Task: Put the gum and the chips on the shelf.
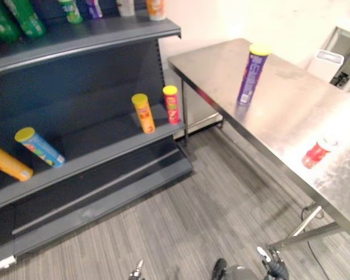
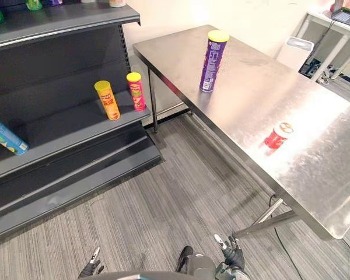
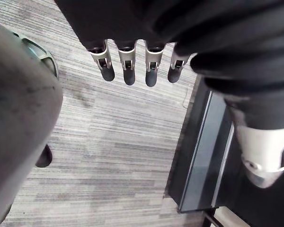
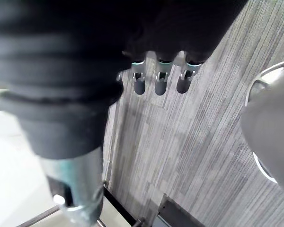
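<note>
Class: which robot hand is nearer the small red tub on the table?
Right. The right hand hangs low beside the table, below the red tub; the left hand hangs farther off, toward the shelf.

One tall purple chips tube (image 1: 252, 74) and one small red tub (image 1: 318, 153) are on the worktop (image 1: 291, 111). Four tubes are on the shelf (image 1: 99, 140): all upright, a yellow tube (image 1: 143, 112), a red tube (image 1: 171, 104), a blue tube (image 1: 39, 146) and an orange tube (image 1: 9, 162).

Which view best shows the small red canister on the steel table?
Right eye view: the small red canister stands out, its white top clear. Left eye view shows it near the edge amid reflections. Wrist views face the floor.
</note>
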